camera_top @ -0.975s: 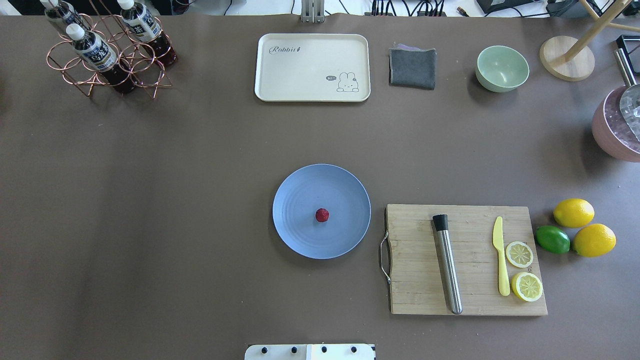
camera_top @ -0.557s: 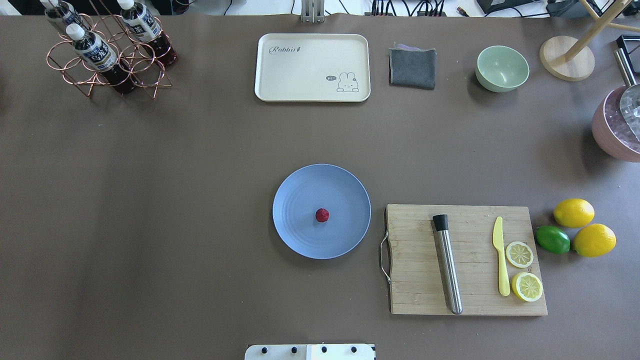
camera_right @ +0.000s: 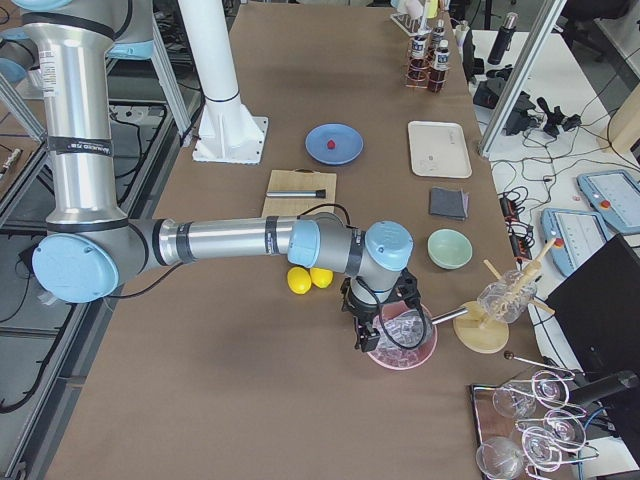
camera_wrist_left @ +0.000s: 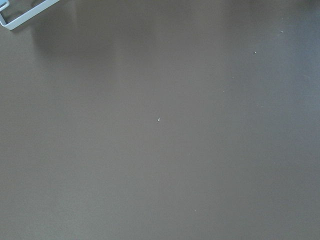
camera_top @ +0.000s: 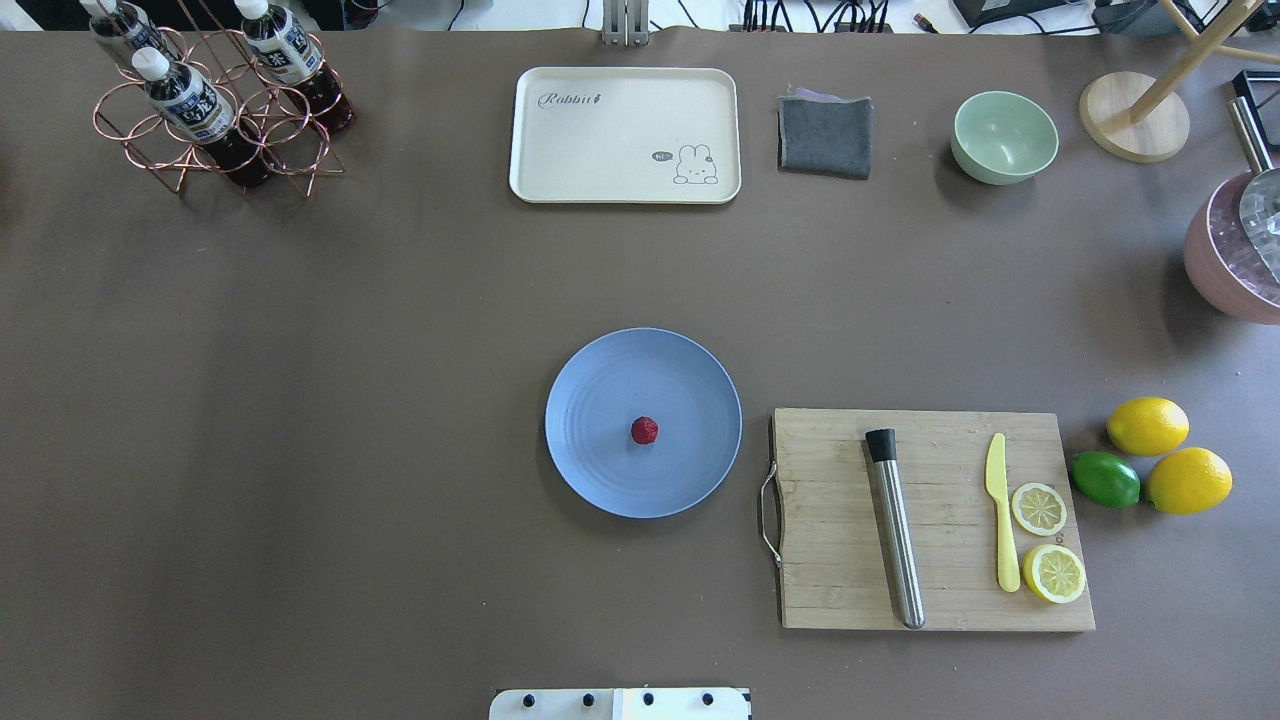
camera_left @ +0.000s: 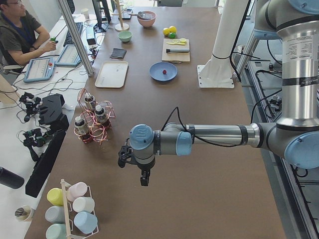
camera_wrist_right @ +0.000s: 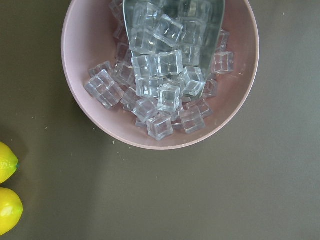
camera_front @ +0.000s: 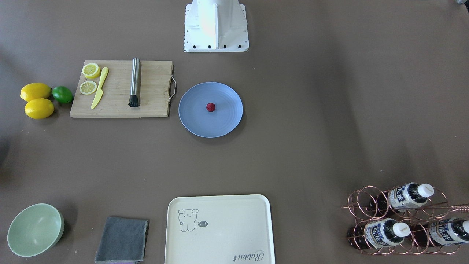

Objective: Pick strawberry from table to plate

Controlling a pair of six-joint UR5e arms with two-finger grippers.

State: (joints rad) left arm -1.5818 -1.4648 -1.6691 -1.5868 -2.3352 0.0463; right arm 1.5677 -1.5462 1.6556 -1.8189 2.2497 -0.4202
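Note:
The small dark red strawberry (camera_top: 645, 430) (camera_front: 210, 107) lies near the middle of the pale blue plate (camera_top: 600, 480) (camera_front: 196, 123), which rests on the brown table (camera_top: 350, 400). Neither gripper appears in the overhead or front views. Only the side views show them. My left gripper (camera_left: 144, 180) hangs over bare table far from the plate (camera_left: 156, 75), near the bottle rack. My right gripper (camera_right: 364, 342) hovers by the pink bowl of ice (camera_right: 402, 338) (camera_wrist_right: 240, 100), far from the plate (camera_right: 347, 134). I cannot tell whether either is open or shut.
Right of the plate lies a wooden cutting board (camera_top: 830, 560) with a steel muddler (camera_top: 895, 530), a yellow knife and lemon slices. Two lemons (camera_top: 1147, 425) and a lime (camera_top: 1105, 478) sit beyond it. A cream tray (camera_top: 625, 135), grey cloth, green bowl (camera_top: 1004, 137) and bottle rack (camera_top: 215, 100) line the far edge.

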